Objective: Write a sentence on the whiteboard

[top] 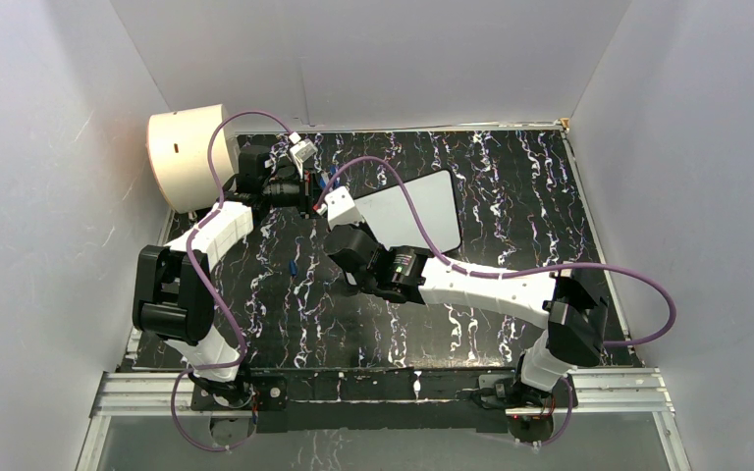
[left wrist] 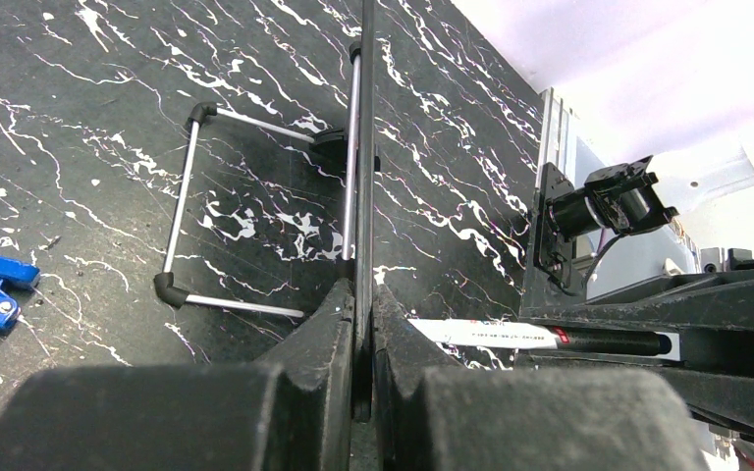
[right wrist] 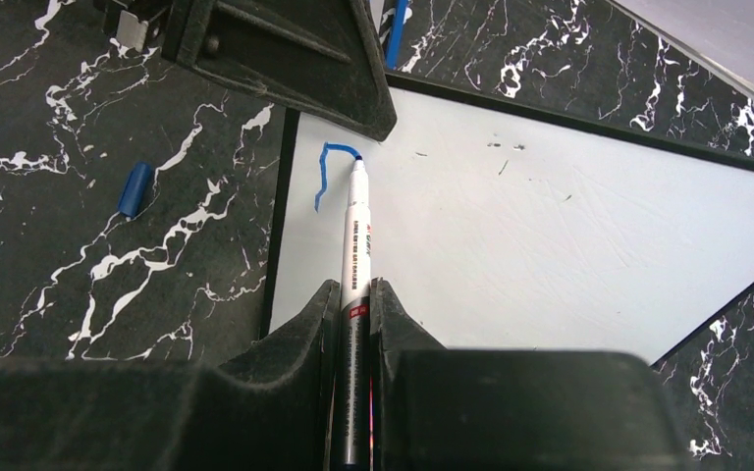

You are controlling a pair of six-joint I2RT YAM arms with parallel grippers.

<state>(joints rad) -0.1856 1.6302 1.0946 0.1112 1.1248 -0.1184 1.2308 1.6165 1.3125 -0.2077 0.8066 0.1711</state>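
Whiteboard (top: 422,211) sits near table centre. Right gripper (right wrist: 353,294), nearest, pinches marker (right wrist: 356,235) pointing to 12 o'clock, tip at the end of a short blue stroke (right wrist: 322,177) by the board's corner; cap (right wrist: 135,188) on table at 9 o'clock of the stroke. Farther out, left gripper (left wrist: 361,294) is clamped on the board's edge; drum (top: 188,157) at 10 o'clock.
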